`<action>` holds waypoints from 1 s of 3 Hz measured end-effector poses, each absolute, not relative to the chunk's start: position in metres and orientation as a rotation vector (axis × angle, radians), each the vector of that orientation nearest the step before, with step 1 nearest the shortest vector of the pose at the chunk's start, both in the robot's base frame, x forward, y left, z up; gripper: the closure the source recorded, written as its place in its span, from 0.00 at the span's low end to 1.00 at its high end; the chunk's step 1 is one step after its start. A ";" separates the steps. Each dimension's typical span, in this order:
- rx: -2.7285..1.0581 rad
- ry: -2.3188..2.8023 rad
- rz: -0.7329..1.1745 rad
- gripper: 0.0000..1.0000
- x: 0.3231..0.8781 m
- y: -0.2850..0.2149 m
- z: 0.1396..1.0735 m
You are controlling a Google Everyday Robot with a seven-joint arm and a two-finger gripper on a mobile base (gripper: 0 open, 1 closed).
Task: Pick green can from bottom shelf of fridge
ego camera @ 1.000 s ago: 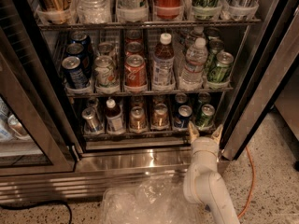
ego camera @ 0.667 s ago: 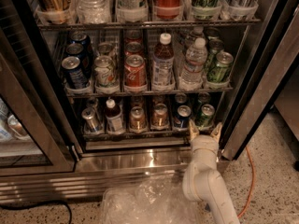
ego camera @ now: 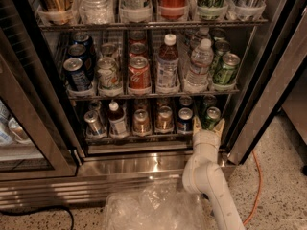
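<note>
The fridge (ego camera: 268, 85) stands open with its wire racks full of drinks. On the bottom shelf (ego camera: 153, 134), at the right end, a green can (ego camera: 211, 117) stands upright with its silver top showing. My gripper (ego camera: 208, 126) is at the shelf's front, right before this can. Its two pale fingers (ego camera: 196, 124) are spread, one on each side of the can's lower body. The white arm (ego camera: 211, 181) rises to it from the lower right. I cannot tell whether the fingers touch the can.
A dark blue can (ego camera: 184, 120) stands just left of the green one, then copper cans (ego camera: 164, 119) and a small bottle (ego camera: 116, 120). More green cans (ego camera: 225, 68) sit one rack up. The steel base sill (ego camera: 134, 169), crumpled plastic (ego camera: 153, 207) and an orange cable (ego camera: 256, 186) lie below.
</note>
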State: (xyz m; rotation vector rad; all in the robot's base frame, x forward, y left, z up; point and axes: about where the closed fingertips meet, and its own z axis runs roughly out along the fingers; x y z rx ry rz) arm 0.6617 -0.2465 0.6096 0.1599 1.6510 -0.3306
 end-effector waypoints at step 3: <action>0.260 1.661 -0.398 0.18 0.706 -0.265 0.613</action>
